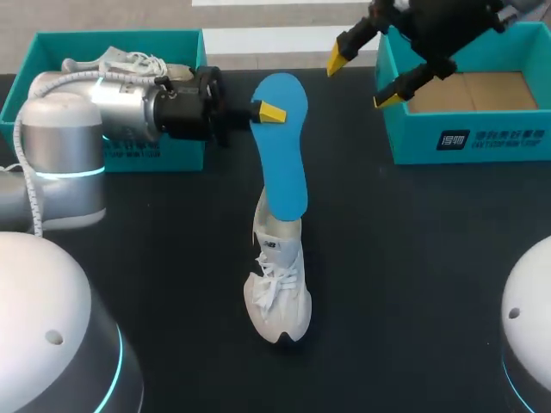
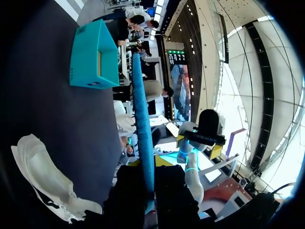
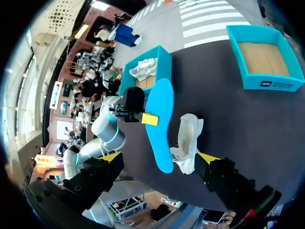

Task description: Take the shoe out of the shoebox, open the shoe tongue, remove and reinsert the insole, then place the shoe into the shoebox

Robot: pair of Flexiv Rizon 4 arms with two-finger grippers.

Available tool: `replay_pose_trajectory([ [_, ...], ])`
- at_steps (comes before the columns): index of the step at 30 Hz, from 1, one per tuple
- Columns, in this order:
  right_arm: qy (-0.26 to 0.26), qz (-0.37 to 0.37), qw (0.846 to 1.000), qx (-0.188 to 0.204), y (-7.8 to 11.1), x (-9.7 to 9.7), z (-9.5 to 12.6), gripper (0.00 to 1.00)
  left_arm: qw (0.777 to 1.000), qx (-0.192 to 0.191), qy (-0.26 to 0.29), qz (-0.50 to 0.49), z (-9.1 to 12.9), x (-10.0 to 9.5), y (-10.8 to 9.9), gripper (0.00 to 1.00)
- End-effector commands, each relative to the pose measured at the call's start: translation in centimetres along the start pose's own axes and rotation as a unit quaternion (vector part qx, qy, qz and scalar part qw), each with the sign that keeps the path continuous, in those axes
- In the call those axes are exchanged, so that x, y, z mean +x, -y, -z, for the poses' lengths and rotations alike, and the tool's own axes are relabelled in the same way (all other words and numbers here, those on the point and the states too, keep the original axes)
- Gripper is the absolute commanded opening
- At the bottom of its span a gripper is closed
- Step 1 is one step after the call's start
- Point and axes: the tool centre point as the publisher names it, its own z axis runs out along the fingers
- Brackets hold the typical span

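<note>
A white sneaker (image 1: 277, 284) stands on the black table (image 1: 413, 258), its toe toward the front edge. My left gripper (image 1: 267, 112) is shut on the upper part of a blue insole (image 1: 284, 146), which hangs down to the shoe's heel opening; I cannot tell whether its lower end is inside. In the left wrist view the insole (image 2: 142, 124) runs edge-on out from that gripper (image 2: 148, 191), with the shoe (image 2: 43, 176) beside it. My right gripper (image 1: 362, 73) hangs open and holds nothing, high beside the right teal shoebox (image 1: 465, 138). From there the insole (image 3: 159, 124) and shoe (image 3: 188, 143) lie lower down and to the left.
A second teal box (image 1: 26, 77) stands at the back left behind my left arm, with another white shoe (image 1: 129, 62) in it. The right box shows only its brown cardboard floor.
</note>
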Motion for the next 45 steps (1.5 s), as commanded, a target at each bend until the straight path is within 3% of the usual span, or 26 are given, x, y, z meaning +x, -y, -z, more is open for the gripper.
replay_pose_trajectory([
  [1,0.170,-0.007,0.985,0.009,-0.6,0.6,0.1,1.00,1.000,0.006,-0.003,0.001,-0.2,0.1,-0.1,0.00],
  [6,0.183,0.000,0.983,0.000,-0.9,0.9,-0.4,1.00,1.000,0.019,-0.012,0.012,-0.9,0.0,-0.1,0.00],
  [8,0.217,0.023,0.975,-0.029,-1.1,1.4,-1.1,1.00,0.999,0.024,-0.019,0.023,-1.2,-0.2,-0.1,0.00],
  [13,0.272,0.071,0.958,-0.057,-1.3,2.4,-2.6,1.00,0.998,0.030,-0.032,0.043,-2.0,-0.6,-0.2,0.00],
  [19,0.321,0.093,0.941,-0.052,-1.2,2.9,-3.9,1.00,0.998,0.025,-0.031,0.047,-2.8,-0.6,-0.1,0.00],
  [31,0.349,0.113,0.929,-0.050,-1.2,3.7,-5.0,1.00,0.999,0.018,-0.022,0.040,-3.5,-0.3,-0.2,0.00],
  [45,0.350,0.109,0.929,-0.048,-1.2,3.7,-5.1,1.00,0.999,0.018,-0.022,0.040,-3.5,-0.3,-0.2,0.00],
])
